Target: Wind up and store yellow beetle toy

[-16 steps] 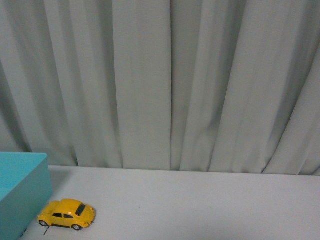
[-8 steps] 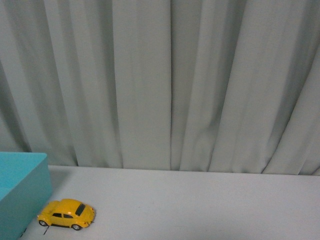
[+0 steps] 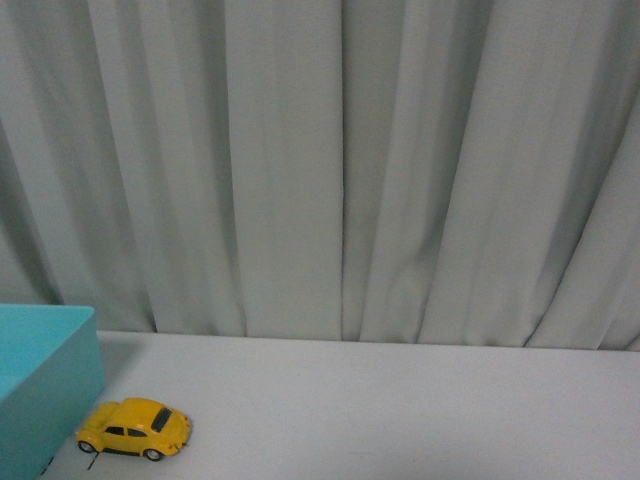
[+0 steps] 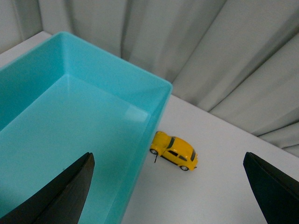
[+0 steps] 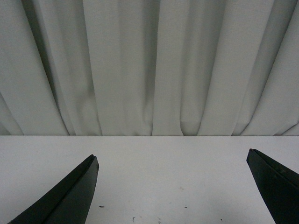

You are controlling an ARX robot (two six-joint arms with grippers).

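Note:
The yellow beetle toy (image 3: 133, 428) stands on its wheels on the white table at the lower left of the front view, right beside the teal bin (image 3: 40, 390). In the left wrist view the yellow beetle toy (image 4: 174, 150) sits just off the corner of the teal bin (image 4: 70, 135). My left gripper (image 4: 169, 161) hangs open well above it, its black fingers (image 4: 60, 198) spread wide with nothing between them. My right gripper (image 5: 170, 161) is open over bare table, and the toy is out of that view. Neither arm shows in the front view.
The teal bin's inside looks empty. A grey pleated curtain (image 3: 340, 170) closes off the back of the white table (image 3: 400, 410). A few small dark specks (image 5: 100, 206) mark the tabletop below the right gripper.

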